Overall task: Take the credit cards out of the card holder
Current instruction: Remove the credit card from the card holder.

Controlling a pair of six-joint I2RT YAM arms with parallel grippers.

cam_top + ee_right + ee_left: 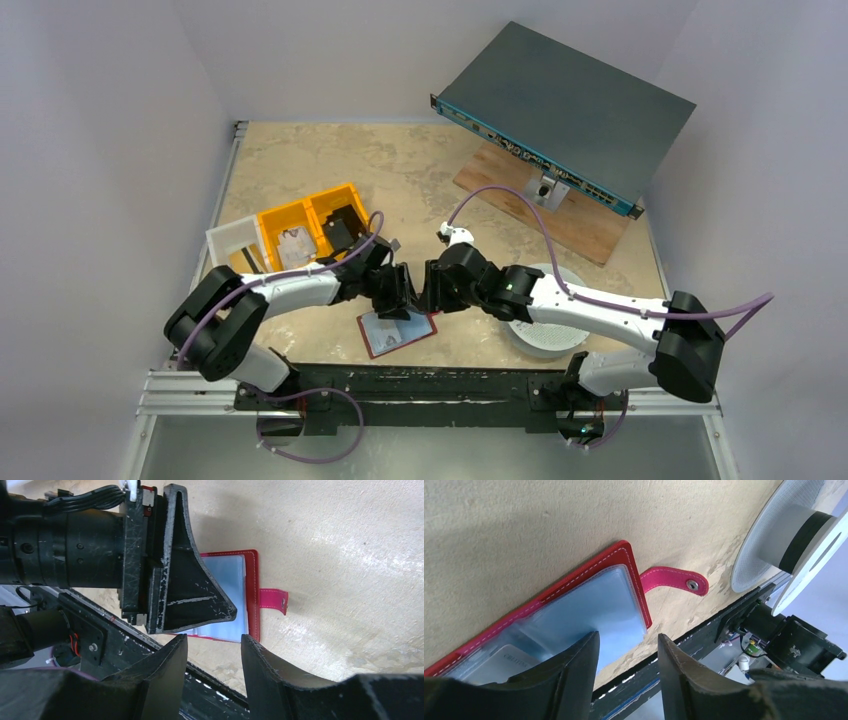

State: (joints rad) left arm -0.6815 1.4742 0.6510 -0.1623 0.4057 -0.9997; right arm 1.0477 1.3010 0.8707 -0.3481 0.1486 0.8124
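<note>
The card holder (399,334) lies open and flat near the table's front edge, dark red with pale blue-grey sleeves (594,605). Its pink snap tab (674,577) sticks out to the side (274,600). One pale credit card (506,661) with printed letters shows inside a sleeve; any others are hidden. My left gripper (628,642) hovers just over the holder's near corner, open with nothing between its fingers. My right gripper (214,642) is open and empty too, close beside the left gripper (185,590) and a little off the holder's edge (252,595).
Yellow bins (310,225) and a white bin (235,245) holding parts stand at the back left. A white spool (545,320) sits under the right arm. A grey rack unit (565,110) rests on a wooden board at the back right. A black rail (420,385) runs along the front edge.
</note>
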